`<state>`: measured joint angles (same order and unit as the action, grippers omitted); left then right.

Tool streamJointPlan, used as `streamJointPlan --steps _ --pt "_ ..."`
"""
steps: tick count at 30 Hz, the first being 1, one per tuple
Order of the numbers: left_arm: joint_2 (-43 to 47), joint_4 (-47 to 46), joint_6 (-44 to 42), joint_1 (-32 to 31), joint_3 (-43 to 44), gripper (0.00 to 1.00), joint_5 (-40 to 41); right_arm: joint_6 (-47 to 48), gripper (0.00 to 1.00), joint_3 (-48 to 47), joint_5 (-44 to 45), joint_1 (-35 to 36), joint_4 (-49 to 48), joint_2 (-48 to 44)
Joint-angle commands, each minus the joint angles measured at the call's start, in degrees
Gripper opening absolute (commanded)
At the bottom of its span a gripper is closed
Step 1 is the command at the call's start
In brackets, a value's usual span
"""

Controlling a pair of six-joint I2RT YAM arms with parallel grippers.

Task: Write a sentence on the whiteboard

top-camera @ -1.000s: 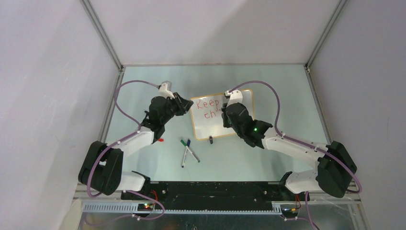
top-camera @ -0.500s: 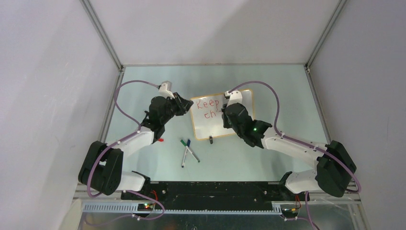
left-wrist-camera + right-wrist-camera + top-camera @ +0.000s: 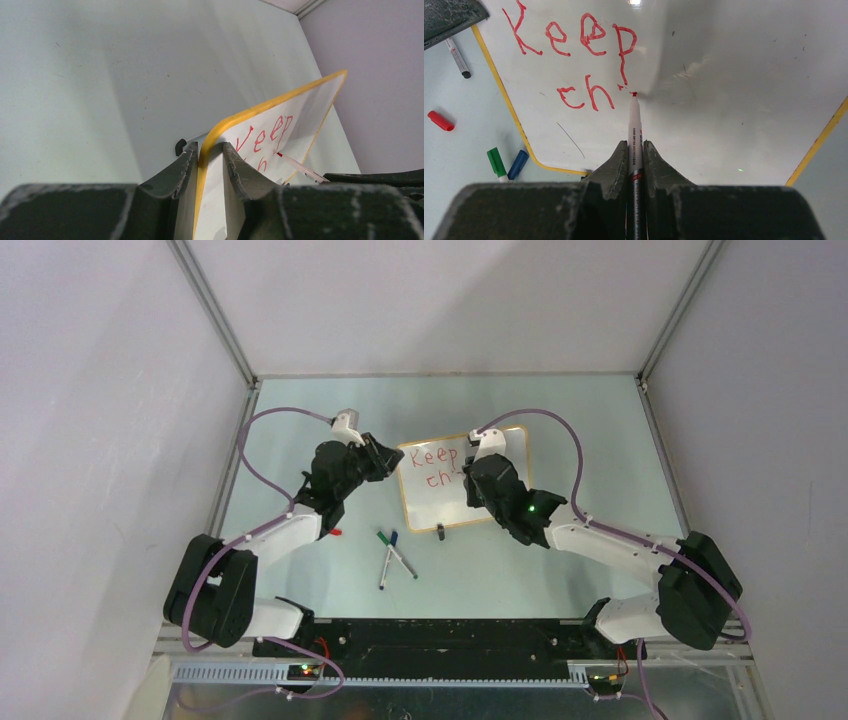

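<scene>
Whiteboard (image 3: 432,508) is sitting near the middle of the surface (image 3: 300,420), its left edge being clamped by the left pincer (image 3: 210,149), while the right pincer (image 3: 634,146) is gripping a red marker (image 3: 633,122) whose tip is resting on the board just after the red letters (image 3: 574,40) "Keep ch". If the tip is bearing down too hard, the board is likely to be pivoting or slipping in that one-edge hold, dragging the stroke crooked. The next letter is also risking crowding the tail of the "p" above.
</scene>
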<state>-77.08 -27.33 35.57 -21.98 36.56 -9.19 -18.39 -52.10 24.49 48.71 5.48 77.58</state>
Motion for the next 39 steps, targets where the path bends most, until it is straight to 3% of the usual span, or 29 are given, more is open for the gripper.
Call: streamJointPlan --steps 1,39 --pt "1.8 -2.4 0.1 0.2 0.7 0.27 -0.2 -0.6 0.00 -1.3 0.0 -0.3 -0.8 0.8" --pt "1.9 -2.4 0.0 0.1 0.7 0.27 -0.1 0.4 0.00 -2.1 -3.3 -0.6 -1.0 2.1"
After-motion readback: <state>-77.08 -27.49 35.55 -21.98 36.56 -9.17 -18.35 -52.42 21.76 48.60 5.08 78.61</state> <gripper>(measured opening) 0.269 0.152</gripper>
